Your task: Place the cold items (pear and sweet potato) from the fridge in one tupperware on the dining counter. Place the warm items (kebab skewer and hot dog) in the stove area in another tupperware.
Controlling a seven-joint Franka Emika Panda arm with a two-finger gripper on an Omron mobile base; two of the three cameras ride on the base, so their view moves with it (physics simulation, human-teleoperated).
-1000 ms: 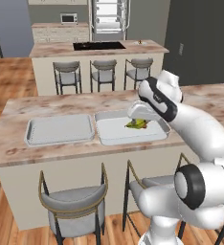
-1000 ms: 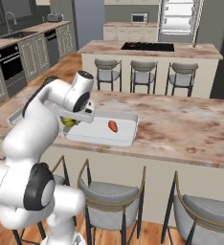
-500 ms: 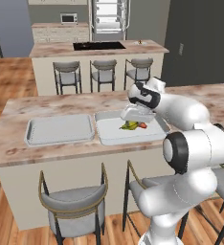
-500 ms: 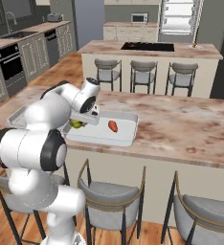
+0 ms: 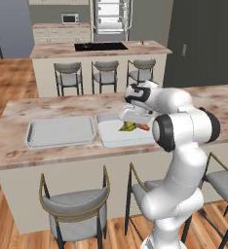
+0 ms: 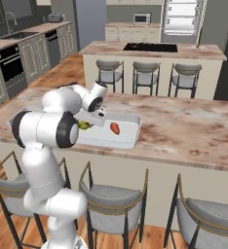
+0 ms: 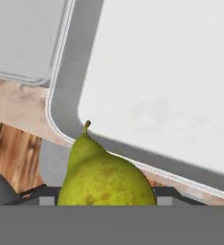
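While the claw (image 5: 130, 120) is gripping the pear (image 7: 104, 174), stem pointing away from it, it's hanging over the near edge of the white tupperware (image 7: 157, 72) on the counter (image 5: 18, 151), w/ the sweet potato (image 6: 114, 128) already inside.

Between the pincer's jaws, the pear (image 7: 104, 177) is yellow-green with brown flecks. Beneath it the tub (image 7: 162, 81) is white with a pale grey rim; beside that, a second tub (image 5: 61, 131) is grey. An orange-red sweet potato (image 6: 114, 128) lies just past the pincer, in the white tub on a mottled pink-beige counter (image 6: 184, 126).
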